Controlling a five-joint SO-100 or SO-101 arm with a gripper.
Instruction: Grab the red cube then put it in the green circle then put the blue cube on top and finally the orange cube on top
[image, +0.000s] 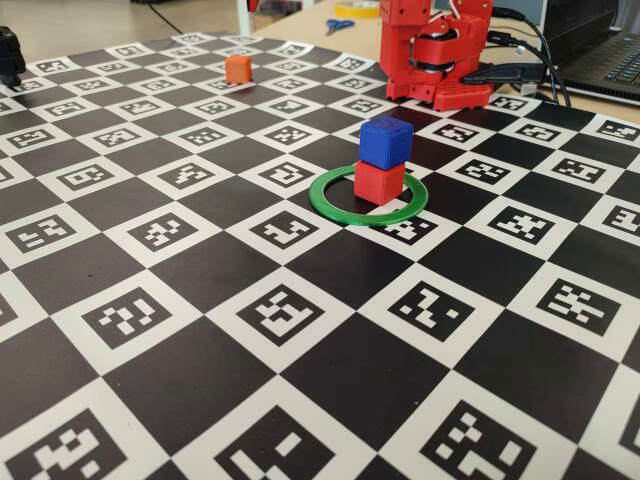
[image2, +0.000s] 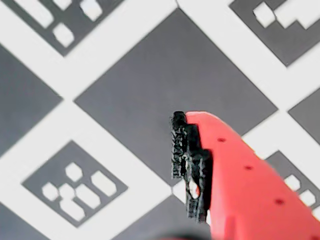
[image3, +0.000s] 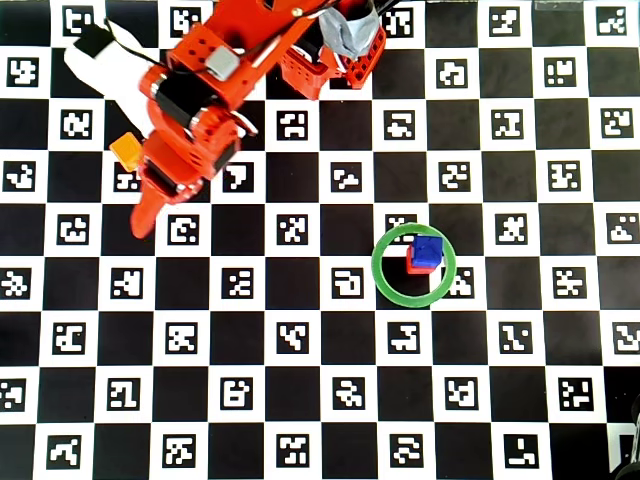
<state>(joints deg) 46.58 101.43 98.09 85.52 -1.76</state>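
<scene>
The blue cube (image: 385, 141) (image3: 428, 248) sits on top of the red cube (image: 379, 183) (image3: 413, 264), slightly offset. Both stand inside the green circle (image: 365, 219) (image3: 376, 265) on the checkered marker board. The orange cube (image: 238, 68) (image3: 127, 152) rests alone on the board, far from the ring. In the overhead view my gripper (image3: 140, 228) points down-left, just below and beside the orange cube. In the wrist view the gripper (image2: 179, 122) hangs over bare board, its black pads pressed together with nothing between them. No cube shows in that view.
The red arm's base (image: 435, 50) (image3: 330, 50) stands at the board's far edge. Scissors (image: 338, 25), a yellow tape roll (image: 357, 8) and a laptop (image: 600, 60) lie behind it. A black object (image: 8, 55) sits at the far left.
</scene>
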